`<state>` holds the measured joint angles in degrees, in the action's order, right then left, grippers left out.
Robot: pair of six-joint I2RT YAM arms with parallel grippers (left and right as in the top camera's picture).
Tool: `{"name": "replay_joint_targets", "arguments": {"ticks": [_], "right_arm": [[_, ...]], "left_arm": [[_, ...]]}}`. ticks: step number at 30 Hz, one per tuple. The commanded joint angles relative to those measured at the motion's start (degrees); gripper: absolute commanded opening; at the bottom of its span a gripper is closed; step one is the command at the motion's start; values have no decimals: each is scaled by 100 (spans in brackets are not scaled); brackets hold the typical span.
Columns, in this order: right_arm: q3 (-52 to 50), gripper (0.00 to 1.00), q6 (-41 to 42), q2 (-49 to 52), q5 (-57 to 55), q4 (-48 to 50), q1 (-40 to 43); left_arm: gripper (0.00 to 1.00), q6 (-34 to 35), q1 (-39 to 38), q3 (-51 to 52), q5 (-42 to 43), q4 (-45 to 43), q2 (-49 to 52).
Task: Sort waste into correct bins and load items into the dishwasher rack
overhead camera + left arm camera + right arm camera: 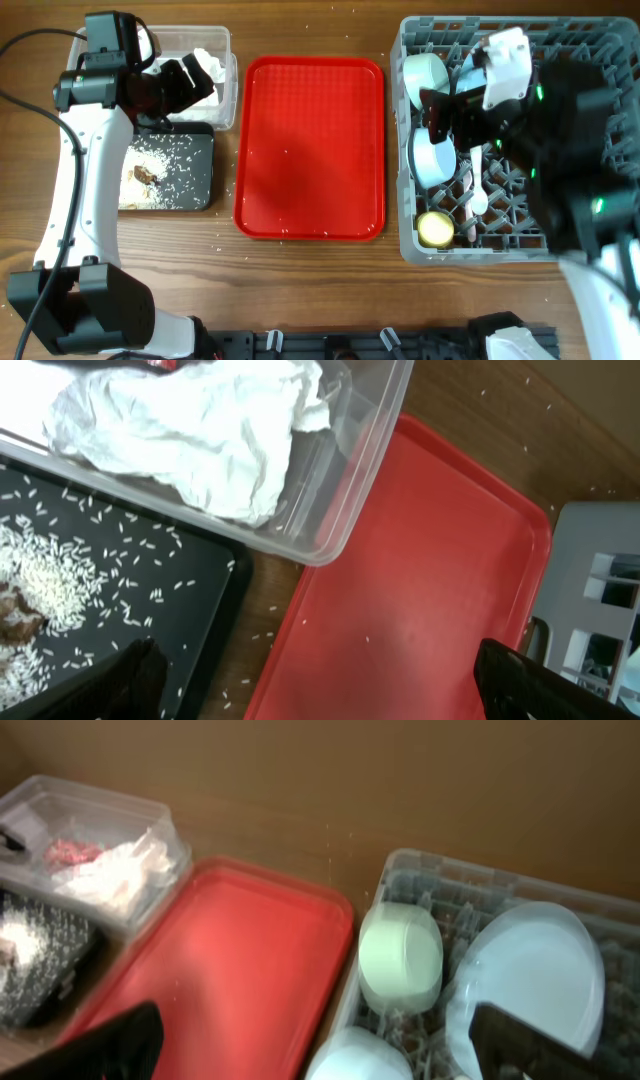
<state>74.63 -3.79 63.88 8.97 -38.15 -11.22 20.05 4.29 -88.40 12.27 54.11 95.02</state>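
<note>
Looks like wrap-up: napkin (200, 440) in clear tub (370, 450), rice (45, 575) on black tray (190, 620), plate (535, 970) in rack (590, 40). Your L claw (325, 680) & R claw (320, 1040) both gape empty; pull both back.

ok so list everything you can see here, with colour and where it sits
clear tub: 1, clear, overhead view's top left
napkin: 1, white, in the tub
snack wrapper: 1, red, in the tub
black tray: 1, black, below the tub
rice scraps: 1 pile, white and brown, in the black tray
red tray: 1, red, middle
dishwasher rack: 1, grey, right
bowls: 2, pale blue-green, in the rack
plate: 1, light blue, in the rack
cup: 1, yellow, in the rack
spoon: 1, white, in the rack
table: 1, brown wood
left gripper: open, empty
right gripper: open, empty
</note>
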Motion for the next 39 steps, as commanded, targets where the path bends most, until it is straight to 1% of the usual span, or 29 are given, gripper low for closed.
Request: {"name": "replay_joint_targets", "arguments": {"ticks": [1, 2, 4, 5, 6, 7, 8, 11, 12, 14, 15, 33, 34, 35, 36, 37, 39], "right_arm": [[-2306, 100, -317, -1541, 170, 1574, 94], [-3091, 100, -216, -2039, 166, 2188, 136], [-4330, 100, -179, -2811, 168, 3189, 144], [-5215, 100, -162, -3346, 166, 3891, 146], [-5812, 100, -160, -3740, 146, 4308, 146], [-6371, 100, -160, -4175, 144, 4625, 144], [-6717, 100, -157, -4485, 144, 4760, 144], [-7361, 100, -157, -5340, 96, 4782, 144], [-7436, 100, -155, -5574, 74, 4610, 144], [-7434, 100, -164, -6144, 74, 3910, 144], [-7434, 100, -247, -6389, -37, 3877, 146], [-7434, 100, -221, -6323, -52, 3877, 144], [-7434, 100, -223, -6323, -52, 3877, 144], [-7434, 100, -221, -6323, -52, 3877, 144], [-7434, 100, -221, -6323, -52, 3877, 144], [-7434, 100, -221, -6323, -52, 3877, 144], [-7434, 100, -221, -6323, -52, 3877, 144]], "left_arm": [[100, -9, 17, -48, -15, -2, 7], [100, -9, 17, -48, -17, -2, 7], [100, -9, 17, -48, -17, -2, 7], [100, -9, 17, -48, -15, -2, 7], [100, -9, 17, -48, -15, -2, 7], [100, -9, 17, -48, -15, -2, 7], [100, -9, 17, -48, -15, -2, 7], [100, -9, 17, -48, -15, -2, 7], [100, -9, 17, -48, -17, -2, 7], [100, -9, 17, -48, -15, -2, 7], [100, -9, 17, -48, -17, -2, 7], [100, -9, 44, -44, -118, -55, -2], [100, -57, -2, 52, -120, -219, -15], [100, -330, -81, 297, -57, -660, -140], [100, -702, -197, 710, 52, -1316, -398], [100, -1005, -319, 1215, 149, -1976, -717], [100, -1390, -479, 2946, 181, -3637, -1880]]}}
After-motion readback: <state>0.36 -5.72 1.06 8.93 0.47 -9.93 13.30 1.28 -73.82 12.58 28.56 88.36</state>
